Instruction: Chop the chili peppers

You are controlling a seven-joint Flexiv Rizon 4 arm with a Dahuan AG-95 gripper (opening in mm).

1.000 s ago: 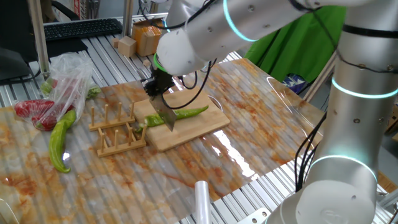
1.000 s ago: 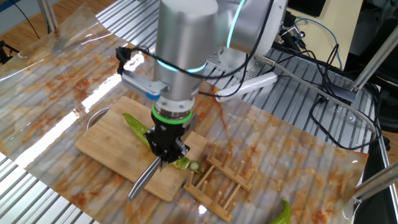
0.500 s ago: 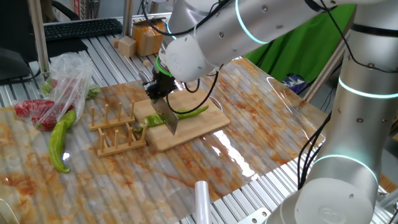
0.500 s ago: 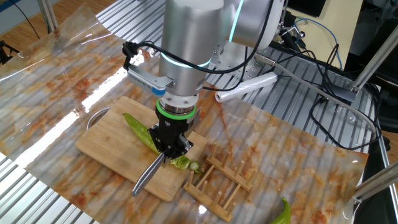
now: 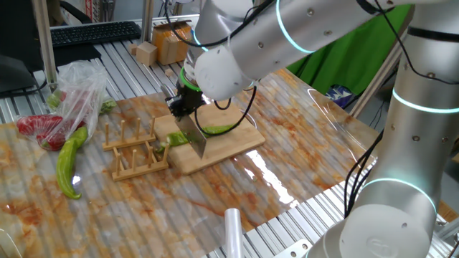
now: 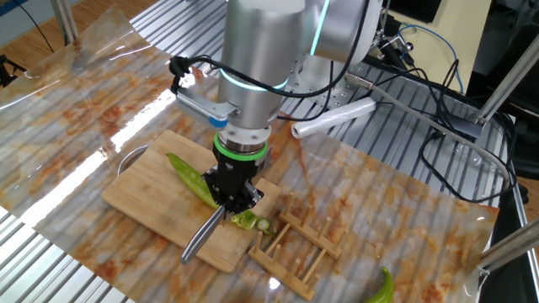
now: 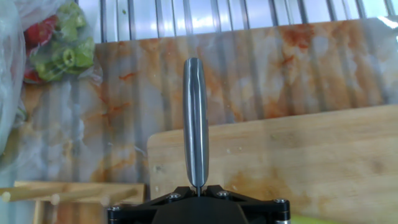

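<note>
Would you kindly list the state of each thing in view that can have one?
gripper: shut on the knife
knife: held, blade down at the chili pepper
chili pepper: on the cutting board, partly chopped, cut chunks beside it
cutting board: flat on the table
wooden rack: empty
plastic bag: holding red peppers

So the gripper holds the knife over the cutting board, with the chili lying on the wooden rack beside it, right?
Not quite. The gripper does hold the knife over the cutting board, but the chili lies on the board itself, not on the wooden rack, as the other fixed view shows.
</note>
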